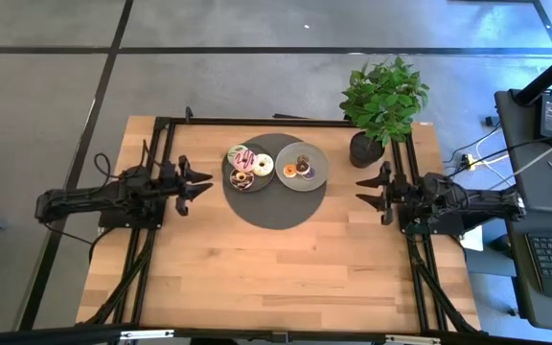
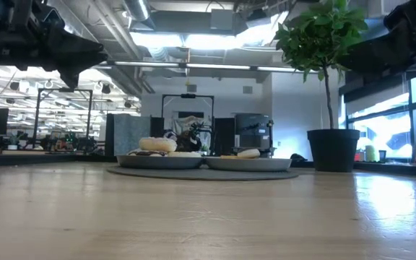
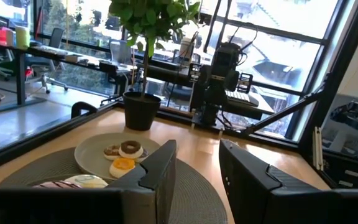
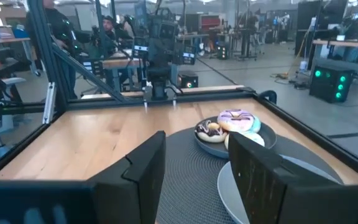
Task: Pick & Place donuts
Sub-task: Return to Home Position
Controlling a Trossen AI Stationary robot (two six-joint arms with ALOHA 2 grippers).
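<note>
Several donuts (image 1: 247,163) lie on a dark grey plate (image 1: 230,181): a white-green one, a pink one with dark squiggles (image 4: 235,117), a cream one (image 2: 157,144) and a chocolate one (image 4: 210,129). Four tinier donuts, orange (image 3: 123,165), brown, dark brown (image 3: 130,148) and purple (image 1: 312,174), lie on a lighter grey plate (image 1: 316,153) beside it. My left gripper (image 1: 202,184) hovers open, level, just left of the dark plate. My right gripper (image 1: 364,188) hovers open, level, right of the lighter plate. Both are empty.
Both plates rest on a round dark mat (image 1: 271,209) on the wooden table. A potted plant (image 1: 381,101) stands at the far right corner, close to my right arm. Bare wood (image 1: 276,273) stretches to the near edge. Black frame rails run along the table's sides.
</note>
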